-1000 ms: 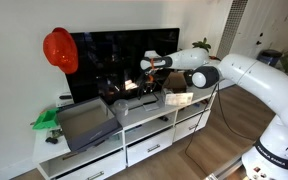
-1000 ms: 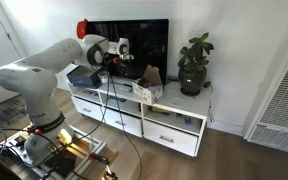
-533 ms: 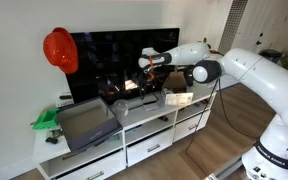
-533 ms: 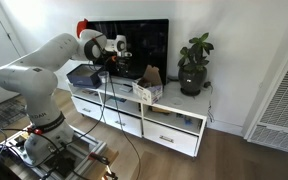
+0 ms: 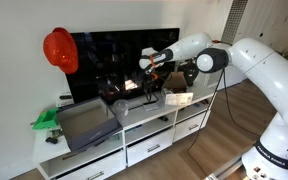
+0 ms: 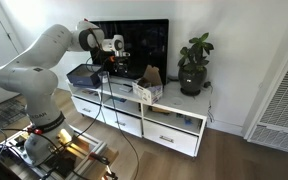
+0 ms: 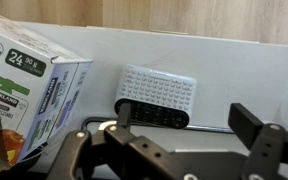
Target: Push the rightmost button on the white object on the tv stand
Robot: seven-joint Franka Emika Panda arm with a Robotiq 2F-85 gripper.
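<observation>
The step in hand looks like the approach. The arm reaches over the counter (image 5: 149, 150), a long low white tv stand with 3 drawer fronts, and the gripper (image 7: 188, 122) hovers above the white object (image 7: 158, 90), not yet on any button. In the wrist view the white object lies flat on the counter's top. It is a small box with a pale dotted top and a dark front strip where the buttons appear to sit, too small to tell apart. A printed cardboard box (image 7: 29, 85) stands just left of the white object. The gripper's 2 fingers are spread wide: 1 crosses the white object's front left corner in the picture, the other sits well to the right of it. The gripper holds nothing and seems to touch nothing. The next move likely calls for lining 1 fingertip up over the right end of the white object's front strip, then a short, gentle press.
</observation>
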